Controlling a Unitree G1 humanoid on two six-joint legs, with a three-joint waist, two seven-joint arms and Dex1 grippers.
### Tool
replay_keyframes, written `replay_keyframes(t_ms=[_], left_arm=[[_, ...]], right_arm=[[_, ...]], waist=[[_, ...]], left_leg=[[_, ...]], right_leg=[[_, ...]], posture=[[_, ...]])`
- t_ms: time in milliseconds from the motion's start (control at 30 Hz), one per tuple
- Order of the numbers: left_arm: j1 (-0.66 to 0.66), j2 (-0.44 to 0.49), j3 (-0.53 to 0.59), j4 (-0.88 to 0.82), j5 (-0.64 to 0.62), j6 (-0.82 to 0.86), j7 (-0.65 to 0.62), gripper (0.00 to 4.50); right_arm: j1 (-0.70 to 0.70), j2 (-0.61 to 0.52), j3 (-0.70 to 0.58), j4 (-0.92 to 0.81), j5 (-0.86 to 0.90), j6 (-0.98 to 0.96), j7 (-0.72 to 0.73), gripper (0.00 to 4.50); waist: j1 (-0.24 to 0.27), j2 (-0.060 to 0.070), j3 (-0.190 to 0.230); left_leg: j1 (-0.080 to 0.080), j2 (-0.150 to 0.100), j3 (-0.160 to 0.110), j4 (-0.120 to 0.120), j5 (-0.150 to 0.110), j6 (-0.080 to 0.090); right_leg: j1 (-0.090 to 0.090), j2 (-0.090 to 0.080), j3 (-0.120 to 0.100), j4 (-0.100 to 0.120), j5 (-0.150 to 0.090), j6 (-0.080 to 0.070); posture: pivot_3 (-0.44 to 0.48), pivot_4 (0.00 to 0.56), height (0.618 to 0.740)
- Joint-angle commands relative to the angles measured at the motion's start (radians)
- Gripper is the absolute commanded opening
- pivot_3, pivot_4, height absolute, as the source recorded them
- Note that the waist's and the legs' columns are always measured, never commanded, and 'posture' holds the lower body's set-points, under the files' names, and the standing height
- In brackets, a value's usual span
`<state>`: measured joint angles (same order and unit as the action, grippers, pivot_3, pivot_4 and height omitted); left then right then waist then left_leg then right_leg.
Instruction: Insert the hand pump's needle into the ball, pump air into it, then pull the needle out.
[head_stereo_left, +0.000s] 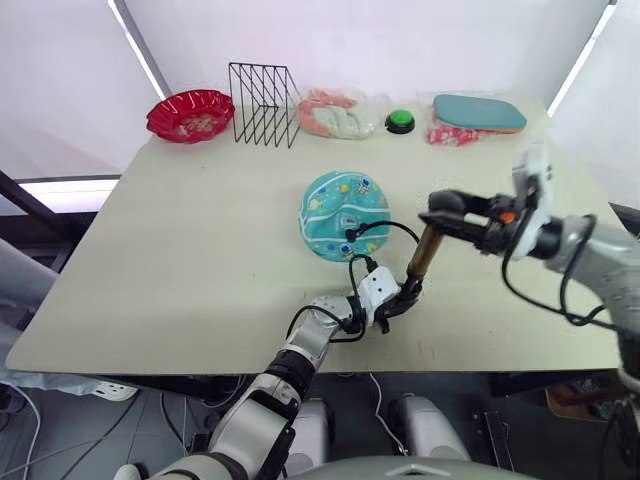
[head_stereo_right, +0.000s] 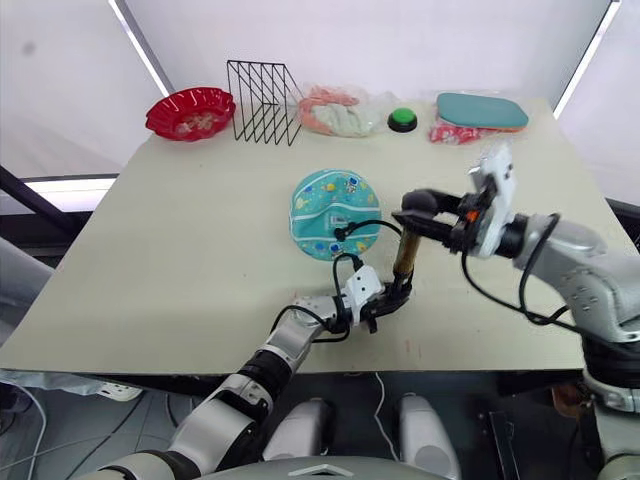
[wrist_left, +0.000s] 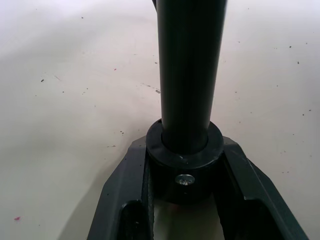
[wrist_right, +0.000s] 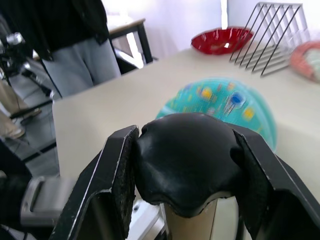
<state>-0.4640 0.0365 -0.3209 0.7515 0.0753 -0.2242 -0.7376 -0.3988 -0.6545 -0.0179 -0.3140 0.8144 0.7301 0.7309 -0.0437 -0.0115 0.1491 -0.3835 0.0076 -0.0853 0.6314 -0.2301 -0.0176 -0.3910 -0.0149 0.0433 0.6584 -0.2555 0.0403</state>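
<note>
Between your two grippers the hand pump (head_stereo_left: 424, 252) stands nearly upright on the table (head_stereo_left: 180, 260). Your left gripper (head_stereo_left: 398, 298) clamps its black base, a grip the left wrist view confirms; your right gripper (head_stereo_left: 441, 213) squeezes the black top cap, plain from the right wrist. Beyond both, the ball (head_stereo_left: 343, 214) sits dented, the thin hose (head_stereo_left: 385, 228) looping to it. You cannot make out the needle.

On the table (head_stereo_left: 180, 260) stood 1 teal ball (head_stereo_left: 343, 214), 1 hand pump (head_stereo_left: 424, 252), 1 red bowl (head_stereo_left: 189, 114), 1 black wire rack (head_stereo_left: 263, 91), 1 green button (head_stereo_left: 400, 121), 1 teal oval pad (head_stereo_left: 478, 111) and 2 plastic-wrapped bundles (head_stereo_left: 335, 113). 2 grippers (head_stereo_left: 398, 305) held the pump.
</note>
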Motion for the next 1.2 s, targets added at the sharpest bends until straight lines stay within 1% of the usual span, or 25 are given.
replay_keyframes(t_ms=[33,133,167,233,333,400,500,533,600,733,867,933,1033,1100,1200], left_arm=[[0.043,0.007,0.0,0.051,0.003,0.026,-0.005,1.05],[0.041,0.007,0.001,0.052,0.003,0.025,-0.005,1.05],[0.041,0.007,0.001,0.052,0.003,0.025,-0.006,1.05],[0.041,0.007,0.002,0.053,0.004,0.025,-0.006,1.05],[0.039,0.007,0.003,0.061,0.004,0.022,-0.008,1.05],[0.037,0.007,0.004,0.065,0.005,0.02,-0.008,1.05],[0.038,0.007,0.004,0.07,0.005,0.015,-0.012,1.05],[0.038,0.007,0.004,0.072,0.004,0.014,-0.013,1.05],[0.038,0.007,0.003,0.074,0.003,0.011,-0.016,1.05],[0.039,0.008,-0.001,0.076,0.001,0.007,-0.02,1.05],[0.037,0.008,-0.002,0.08,0.001,0.003,-0.022,1.05],[0.036,0.008,-0.002,0.082,0.001,0.002,-0.022,1.05],[0.036,0.006,-0.002,0.081,0.001,0.003,-0.022,1.05],[0.037,0.005,-0.004,0.08,0.001,0.003,-0.021,1.05],[0.041,0.006,-0.005,0.072,0.001,0.005,-0.02,1.05]], right_arm=[[0.085,0.028,0.146,0.113,-0.16,-0.057,0.032,2.07],[0.113,0.076,0.187,0.202,-0.238,-0.138,0.054,2.07],[0.117,0.084,0.19,0.217,-0.254,-0.155,0.061,2.07],[0.109,0.081,0.168,0.202,-0.252,-0.162,0.075,2.07],[0.054,0.051,0.062,0.09,-0.156,-0.096,0.062,2.07],[0.028,0.032,0.015,0.037,-0.11,-0.056,0.054,2.07],[-0.053,-0.005,-0.097,-0.047,0.032,0.058,0.004,2.07],[-0.078,-0.018,-0.13,-0.067,0.076,0.092,-0.011,2.07],[-0.117,-0.038,-0.177,-0.087,0.141,0.142,-0.039,2.07],[-0.21,-0.093,-0.27,-0.09,0.276,0.228,-0.098,2.07],[-0.292,-0.144,-0.323,-0.055,0.371,0.289,-0.154,2.07],[-0.308,-0.158,-0.328,-0.04,0.389,0.307,-0.172,2.07],[-0.267,-0.166,-0.293,-0.05,0.351,0.298,-0.152,2.07],[-0.213,-0.143,-0.258,-0.055,0.314,0.276,-0.141,2.07],[-0.083,-0.095,-0.152,-0.05,0.19,0.185,-0.093,2.07]], waist=[[0.0,-0.001,-0.001],[-0.001,-0.003,-0.003],[-0.002,-0.002,-0.004],[-0.001,-0.001,-0.006],[-0.001,-0.001,-0.005],[0.0,-0.001,-0.003],[0.004,-0.001,0.002],[0.005,0.001,0.004],[0.008,0.001,0.005],[0.012,0.001,0.007],[0.013,0.001,0.009],[0.013,0.001,0.009],[0.014,0.001,0.009],[0.014,0.0,0.008],[0.013,-0.002,0.005]], left_leg=[[0.001,0.0,0.0,0.0,0.0,0.0],[0.004,0.001,0.0,-0.001,0.0,0.0],[0.004,0.001,0.0,-0.001,0.0,0.0],[0.004,0.001,0.001,-0.001,0.0,0.0],[0.004,0.001,0.0,-0.001,0.0,0.0],[0.004,0.001,0.0,-0.001,0.0,0.0],[0.0,0.0,-0.001,-0.001,0.0,0.0],[-0.001,-0.001,-0.001,-0.001,0.0,0.0],[-0.008,-0.001,-0.001,0.001,0.0,0.0],[-0.011,-0.002,-0.003,0.001,0.0,0.0],[-0.013,-0.002,-0.002,0.001,0.0,0.0],[-0.013,-0.002,-0.002,0.001,0.0,0.0],[-0.013,-0.002,-0.003,0.001,0.0,0.0],[-0.013,-0.002,-0.002,0.001,0.0,0.0],[-0.011,-0.002,-0.002,0.001,0.0,0.0]], right_leg=[[0.001,0.0,0.0,0.0,0.0,0.0],[0.004,0.0,0.0,-0.001,-0.001,-0.002],[0.004,0.0,0.0,-0.002,-0.001,-0.002],[0.005,0.0,0.0,-0.002,-0.001,-0.001],[0.005,0.001,0.0,-0.002,0.0,0.0],[0.004,0.0,0.0,-0.002,0.0,0.0],[0.002,0.0,-0.001,-0.002,0.0,0.0],[0.0,-0.001,0.0,-0.002,0.0,0.0],[-0.006,-0.002,0.0,-0.001,0.0,0.001],[-0.007,-0.002,-0.002,-0.002,0.0,0.001],[-0.009,-0.002,-0.002,-0.001,0.0,0.001],[-0.009,-0.002,-0.002,-0.001,0.0,0.001],[-0.009,-0.002,-0.002,-0.001,0.0,0.001],[-0.009,-0.002,-0.002,-0.001,0.0,0.001],[-0.008,-0.002,-0.002,-0.001,0.0,0.001]], posture=[[0.0,0.15,0.74],[0.0,0.15,0.74],[0.0,0.15,0.74],[0.0,0.15,0.74],[0.0,0.15,0.74],[0.0,0.15,0.74],[0.0,0.15,0.74],[0.0,0.15,0.74],[0.0,0.15,0.74],[0.0,0.15,0.74],[0.0,0.15,0.74],[0.0,0.15,0.74],[0.0,0.15,0.74],[0.0,0.15,0.74],[0.0,0.15,0.74]])
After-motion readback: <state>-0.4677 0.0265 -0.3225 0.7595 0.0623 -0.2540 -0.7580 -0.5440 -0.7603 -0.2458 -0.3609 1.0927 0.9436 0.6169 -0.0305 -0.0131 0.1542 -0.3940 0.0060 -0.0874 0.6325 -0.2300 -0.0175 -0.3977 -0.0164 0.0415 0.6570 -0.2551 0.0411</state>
